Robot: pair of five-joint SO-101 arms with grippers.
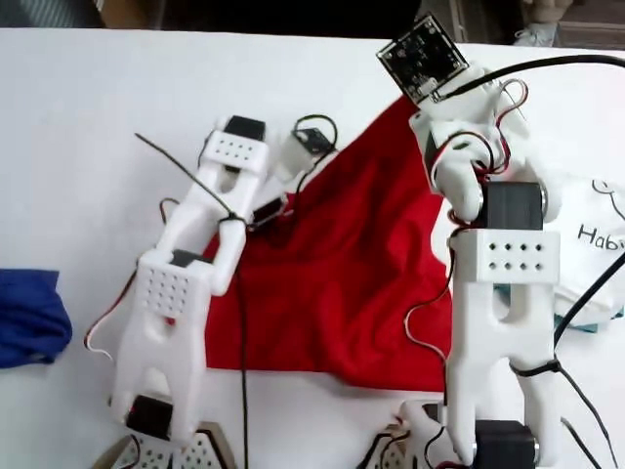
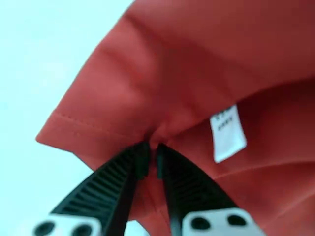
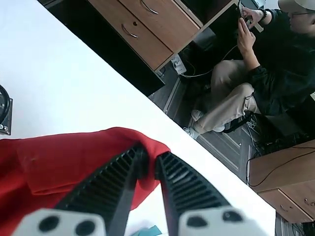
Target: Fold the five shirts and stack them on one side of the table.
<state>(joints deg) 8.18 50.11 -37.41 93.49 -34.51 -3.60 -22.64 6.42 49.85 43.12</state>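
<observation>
Black ribbed fingers of left gripper nearest, pressed together on fold of red shirt close by white label. Step in hand, likely: carry one edge over for fold. To do well: move both arms level and together, keep cloth taut, lay edge flat, let go only once down. Right gripper up high, pinching shirt corner above table; how much cloth sits between its pads is hard to tell. Shirt bulk lies mid-table between arms. Blue shirt beyond left arm, white shirt beyond right.
</observation>
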